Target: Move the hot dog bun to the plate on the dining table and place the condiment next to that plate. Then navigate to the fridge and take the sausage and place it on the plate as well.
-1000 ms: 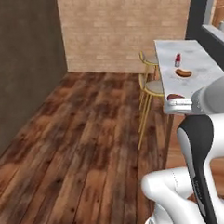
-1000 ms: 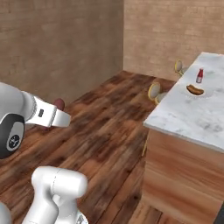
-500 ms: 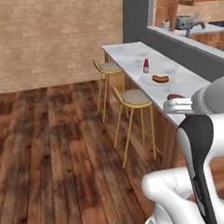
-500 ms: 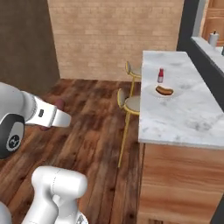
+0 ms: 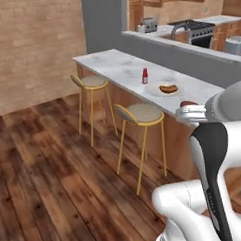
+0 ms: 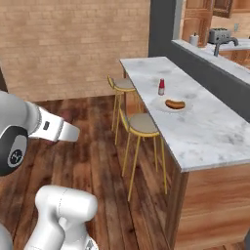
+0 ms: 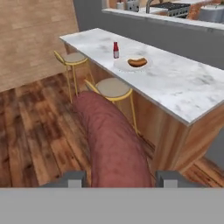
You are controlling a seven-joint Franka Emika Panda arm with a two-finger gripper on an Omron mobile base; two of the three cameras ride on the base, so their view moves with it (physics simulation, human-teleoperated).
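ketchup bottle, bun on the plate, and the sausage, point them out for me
condiment (image 6: 161, 87), right base view, on its red body.
hot dog bun (image 6: 175, 103), right base view, on its top middle.
sausage (image 7: 114, 144), hand view, on its middle, between the fingers.

Both base cameras are looking forward from behind the arm, sharing the dining table (image 5: 124, 67) (image 6: 195, 117). The hand camera is facing it too.

Arm (image 5: 215, 162) was glossy white with rounded links, a dark grey band down one link. Round dark joint cap (image 6: 12, 149) at 9 o'clock. Small dark tool (image 7: 120, 178) fingertips.
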